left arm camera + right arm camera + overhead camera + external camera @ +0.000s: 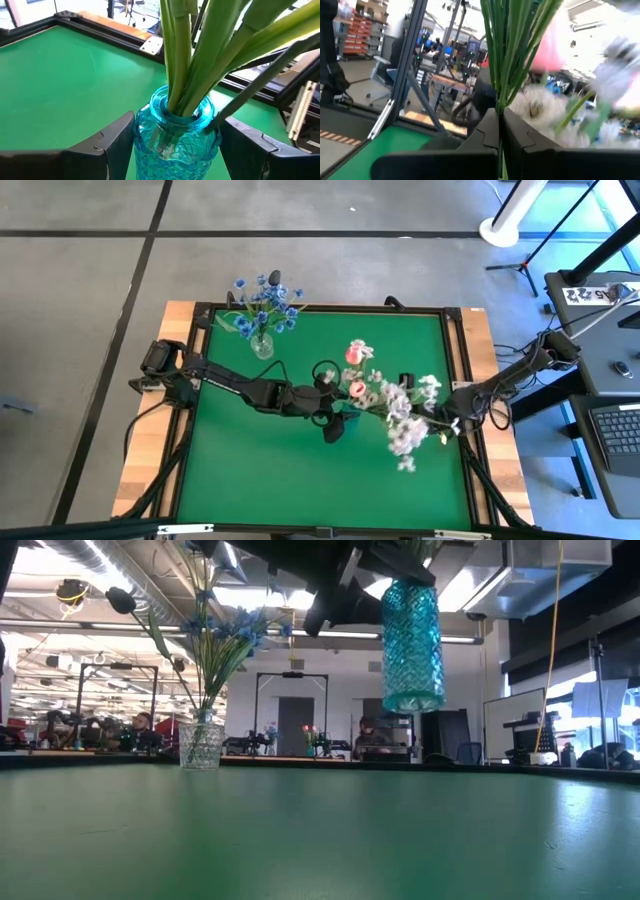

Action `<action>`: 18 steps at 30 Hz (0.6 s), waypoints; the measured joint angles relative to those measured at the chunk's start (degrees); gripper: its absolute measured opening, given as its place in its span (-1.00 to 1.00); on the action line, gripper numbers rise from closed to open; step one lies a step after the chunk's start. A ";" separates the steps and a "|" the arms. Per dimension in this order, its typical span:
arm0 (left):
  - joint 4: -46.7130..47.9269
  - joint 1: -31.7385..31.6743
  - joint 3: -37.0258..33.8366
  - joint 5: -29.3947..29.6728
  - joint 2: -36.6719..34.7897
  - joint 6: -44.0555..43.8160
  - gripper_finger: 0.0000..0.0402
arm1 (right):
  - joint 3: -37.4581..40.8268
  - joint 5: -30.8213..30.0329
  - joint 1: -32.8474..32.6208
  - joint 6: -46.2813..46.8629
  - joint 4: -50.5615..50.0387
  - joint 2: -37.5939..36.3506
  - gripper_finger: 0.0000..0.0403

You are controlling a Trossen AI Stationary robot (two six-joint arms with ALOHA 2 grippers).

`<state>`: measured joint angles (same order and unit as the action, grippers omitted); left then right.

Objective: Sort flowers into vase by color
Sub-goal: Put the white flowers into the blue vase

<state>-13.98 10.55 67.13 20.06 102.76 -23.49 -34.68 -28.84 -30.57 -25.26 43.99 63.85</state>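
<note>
In the left wrist view, a textured turquoise glass vase (175, 132) is seen clamped at its neck between the left gripper (176, 142), whose jaws stand fairly wide around the glass. A bundle of long green stems (200, 55) rises out of the vase mouth toward the upper part of that frame. The low view shows the same vase (412, 635) hanging in the upper middle of the frame, lifted well clear of the green bench (320, 840).

In the right wrist view, the right gripper (500, 132) is seen with its jaws closed tight on a few thin stems (502, 55), which run up past blurred pink and white blossoms.

From above, the bunch of pink tulips and white blossom sprays (395, 405) lies near the centre of the bench, its long axis running from the vase at the left gripper (335, 425) out toward the right gripper (448, 423) at centre right. The coming move is judged to turn on this line: the stems pinched on the right must travel along their own length toward the vase mouth held on the left. Both arms reach inward, raised and extended.

Farthest off, at the upper left of the bench, a small clear glass vase of blue flowers (262, 315) stands upright, well apart from both grippers.
</note>
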 joint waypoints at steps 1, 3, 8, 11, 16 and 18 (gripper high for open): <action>-0.32 0.06 0.00 -0.07 0.00 0.12 0.20 | 0.00 0.06 0.36 0.47 0.06 0.70 -1.00; -0.43 0.35 0.00 -0.18 0.00 0.20 0.20 | 0.00 -0.09 1.44 1.25 0.17 2.03 -1.00; -0.64 0.92 0.00 -0.77 0.02 1.20 0.20 | 0.00 -1.22 4.06 1.83 -0.06 5.14 -1.00; -0.31 1.15 0.00 -0.75 0.02 1.18 0.20 | 0.00 -1.34 4.83 2.11 0.17 5.18 -1.00; 1.35 1.15 0.00 1.03 0.02 1.16 0.20 | -0.26 -1.57 4.46 1.27 -0.52 2.43 -1.00; 2.49 0.98 0.00 2.42 0.02 0.99 0.20 | -0.28 -1.72 3.59 1.24 -0.52 1.22 -1.00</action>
<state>-11.49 11.53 67.13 22.48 102.78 -22.49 -34.96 -30.57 -26.99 -24.02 43.47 65.07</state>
